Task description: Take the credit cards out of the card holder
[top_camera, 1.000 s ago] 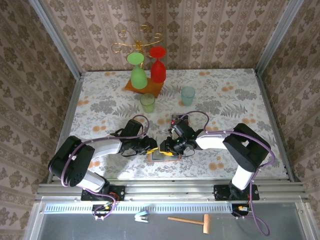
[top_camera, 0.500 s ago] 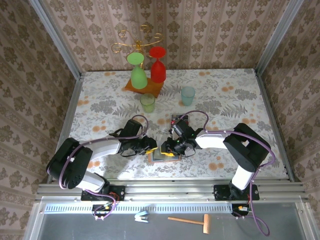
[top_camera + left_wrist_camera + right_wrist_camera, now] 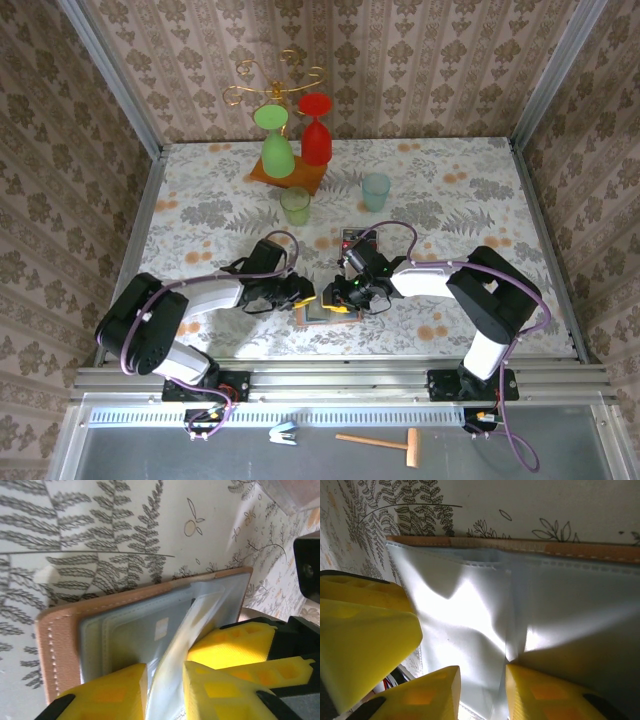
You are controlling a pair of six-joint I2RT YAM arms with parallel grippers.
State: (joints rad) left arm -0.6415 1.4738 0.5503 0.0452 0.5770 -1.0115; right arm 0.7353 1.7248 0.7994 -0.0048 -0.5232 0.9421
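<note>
The left hand [image 3: 165, 690] and right hand [image 3: 482, 690] each have parted fingers at the clear sleeve [image 3: 175, 640] of the card holder [image 3: 60, 645] near the worktop's [image 3: 450, 200] front edge. The sleeve looks limp and slippery, so grip it deep.

We see the card holder [image 3: 145, 625] tan-brown outside with pale stitching and glossy grey-blue inside, while the left gripper [image 3: 165, 685] and right gripper [image 3: 482, 690] are bright yellow. The tablecloth [image 3: 450, 200] is white with grey ferns and orange blooms, and we note green glasses [image 3: 276, 150] and one red glass [image 3: 316, 135].
</note>
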